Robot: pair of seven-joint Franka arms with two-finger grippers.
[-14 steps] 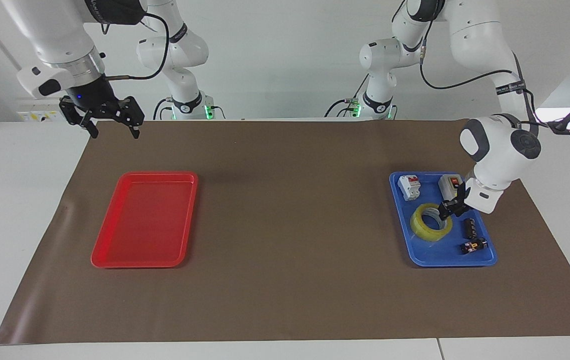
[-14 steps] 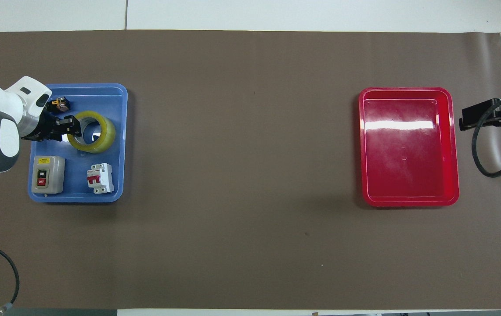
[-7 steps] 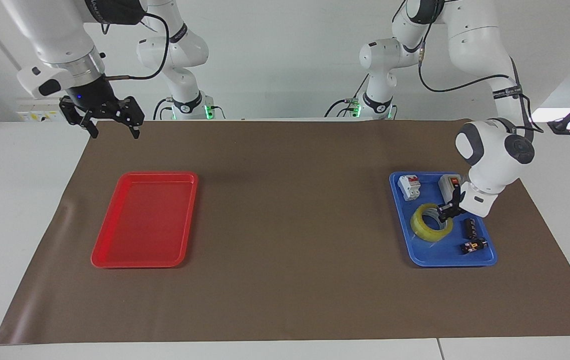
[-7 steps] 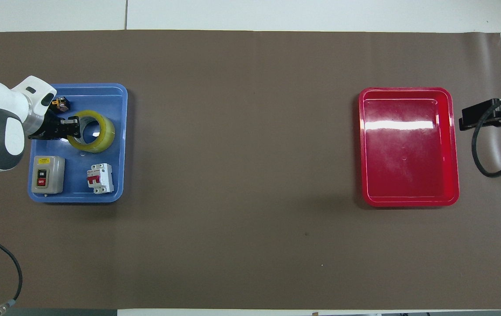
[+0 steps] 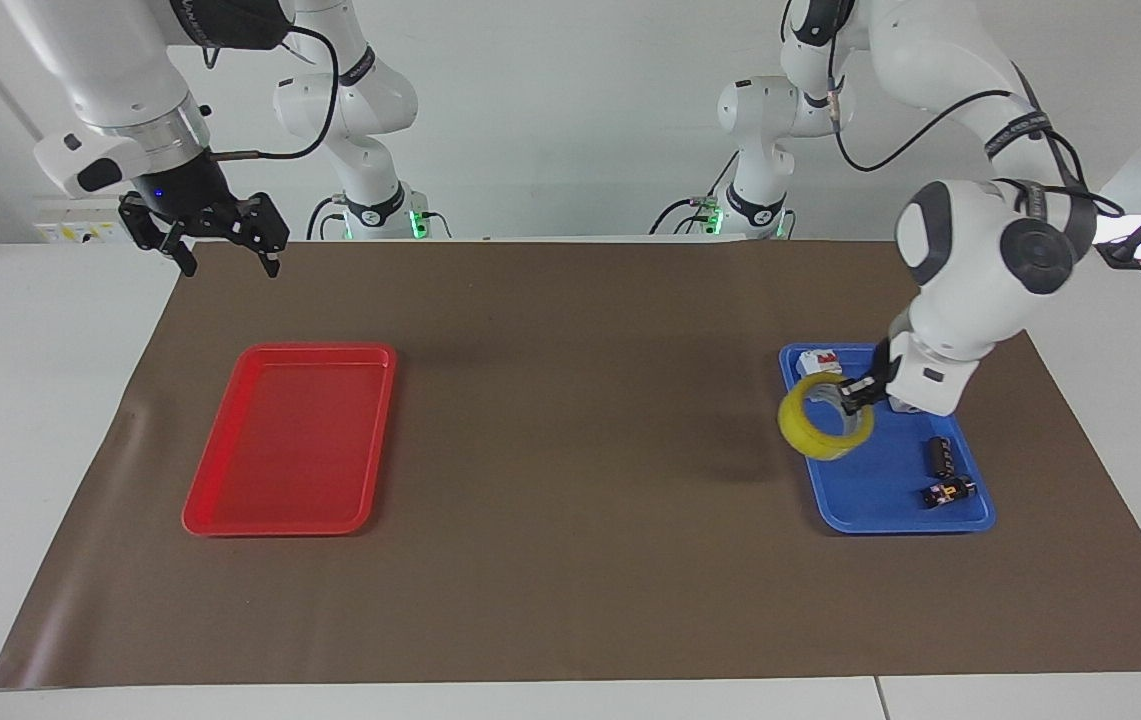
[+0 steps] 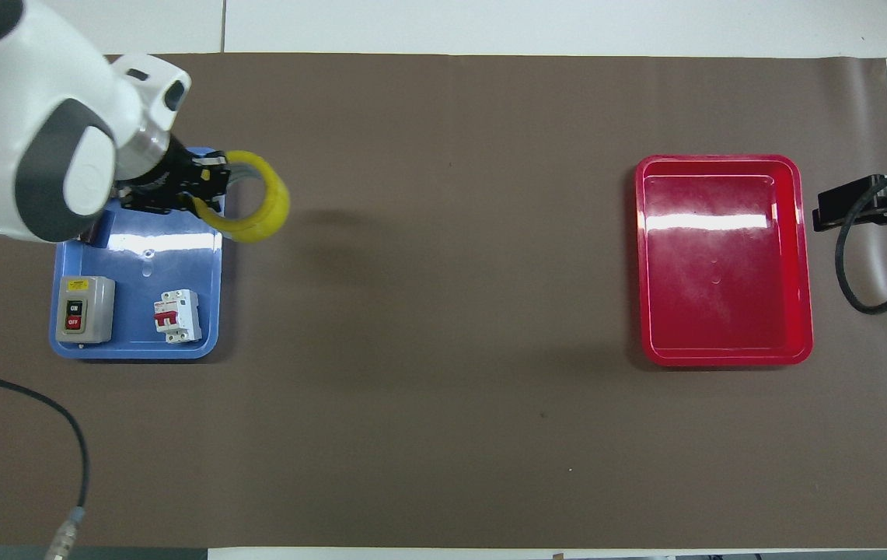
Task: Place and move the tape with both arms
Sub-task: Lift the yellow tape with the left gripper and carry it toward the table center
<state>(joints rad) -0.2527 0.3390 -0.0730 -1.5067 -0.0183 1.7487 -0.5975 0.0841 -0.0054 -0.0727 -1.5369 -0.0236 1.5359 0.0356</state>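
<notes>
Left gripper (image 5: 855, 392) clenched on the tape (image 5: 823, 418), held in the air over the blue tray's (image 5: 905, 515) edge; carrying and placing remain. Right gripper (image 5: 222, 240) waits, fingers spread, near the red tray (image 5: 282, 520).

One camera sits high across the table, facing the robots and looking down at a slant; the arm bases and the white wall fill its top edge, and the whole brown mat (image 5: 570, 560) lies below them; the other hangs high over the robots' own end, aimed steeply down and forward, so the mat (image 6: 443, 435) nearly fills it; both stand well back. They share the mat, the red tray (image 5: 220, 515) (image 6: 645, 257) and the blue tray (image 5: 890, 522) (image 6: 214, 257); the views are turned half round from one another, so the trays swap ends.
</notes>
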